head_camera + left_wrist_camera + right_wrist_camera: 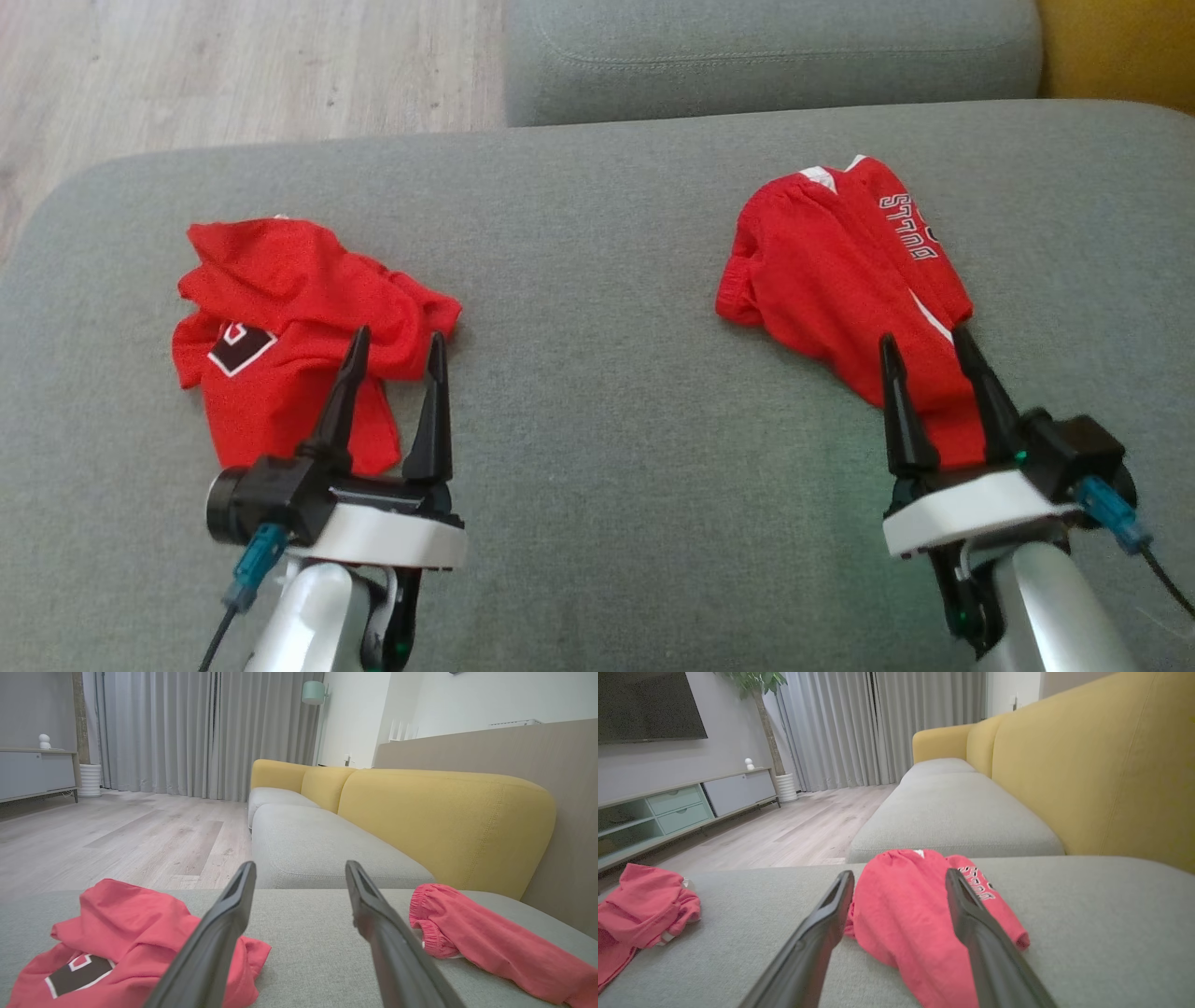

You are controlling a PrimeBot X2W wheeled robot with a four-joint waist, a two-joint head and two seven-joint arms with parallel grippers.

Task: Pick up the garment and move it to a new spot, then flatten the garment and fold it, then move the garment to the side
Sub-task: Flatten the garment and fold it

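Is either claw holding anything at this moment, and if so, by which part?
Nothing is held. The left claw and the right claw both stand open. The lettered red garment lies loose on the grey cushion under the right claw, ungripped.

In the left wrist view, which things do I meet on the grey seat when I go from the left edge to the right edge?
Crumpled red shirt → left gripper, open → red shorts.
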